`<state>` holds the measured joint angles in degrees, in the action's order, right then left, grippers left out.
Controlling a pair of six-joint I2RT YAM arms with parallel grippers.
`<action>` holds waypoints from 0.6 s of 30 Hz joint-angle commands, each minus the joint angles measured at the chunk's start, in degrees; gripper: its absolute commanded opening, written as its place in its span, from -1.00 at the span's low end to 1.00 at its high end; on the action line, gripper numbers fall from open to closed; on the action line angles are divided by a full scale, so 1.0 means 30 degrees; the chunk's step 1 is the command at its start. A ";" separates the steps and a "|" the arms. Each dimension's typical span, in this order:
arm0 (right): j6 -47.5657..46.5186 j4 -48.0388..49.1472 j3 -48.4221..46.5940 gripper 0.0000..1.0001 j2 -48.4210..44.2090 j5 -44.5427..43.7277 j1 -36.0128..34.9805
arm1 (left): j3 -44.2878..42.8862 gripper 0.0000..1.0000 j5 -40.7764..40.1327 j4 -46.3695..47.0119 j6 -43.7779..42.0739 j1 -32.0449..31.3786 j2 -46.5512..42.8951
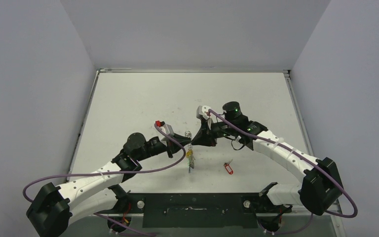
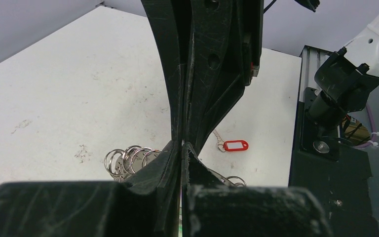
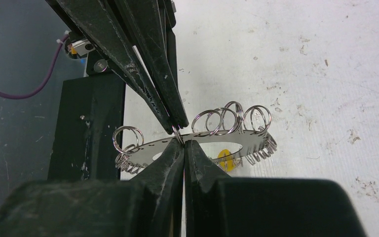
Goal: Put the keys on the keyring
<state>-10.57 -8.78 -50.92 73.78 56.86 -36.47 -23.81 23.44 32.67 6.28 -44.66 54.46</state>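
The keyring (image 1: 188, 134), a flat grey plate edged with wire loops (image 3: 227, 116), hangs above the table between both grippers. My left gripper (image 1: 183, 140) is shut on one edge of it (image 2: 183, 146). My right gripper (image 1: 197, 139) faces it from the other side and is shut on the rim at a small loop (image 3: 183, 143). Under the keyring hang small tags (image 1: 190, 160), and a yellow one (image 3: 223, 157) shows through the hole. A key with a red tag (image 1: 228, 168) lies loose on the table, right of the grippers (image 2: 235, 145).
The white table (image 1: 143, 98) has a raised rim and grey walls around it. A black mounting plate (image 1: 192, 210) with both arm bases runs along the near edge. Purple cables loop off both arms.
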 commanded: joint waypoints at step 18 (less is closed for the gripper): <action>-0.6595 -1.5719 -0.9215 -1.00 0.1996 -0.4629 -0.1287 | -0.4946 -0.15 0.0727 -0.9756 -0.5757 0.0237 -0.1532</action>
<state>-26.06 -43.97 -71.72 77.03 47.72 -38.17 -32.67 23.53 11.62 -5.17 -44.40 49.21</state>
